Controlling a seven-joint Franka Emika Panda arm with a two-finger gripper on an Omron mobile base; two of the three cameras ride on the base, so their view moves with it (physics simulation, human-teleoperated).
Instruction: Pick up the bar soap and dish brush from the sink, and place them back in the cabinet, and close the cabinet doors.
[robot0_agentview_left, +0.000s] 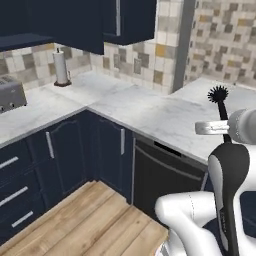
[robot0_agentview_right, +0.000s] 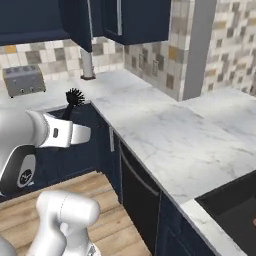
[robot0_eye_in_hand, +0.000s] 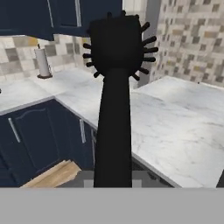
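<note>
Where counter corners: paper towel roll (robot0_agentview_left: 60, 67), toaster (robot0_agentview_right: 23, 80).

Base cameras flanking arm, counter (robot0_agentview_left: 150, 112) shared

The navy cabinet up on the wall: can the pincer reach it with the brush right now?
Probably not yet. The pincer, shut on the black bristly dish brush, hangs over the floor, apart from the dark navy wall cabinet, with the marble counter between.
</note>
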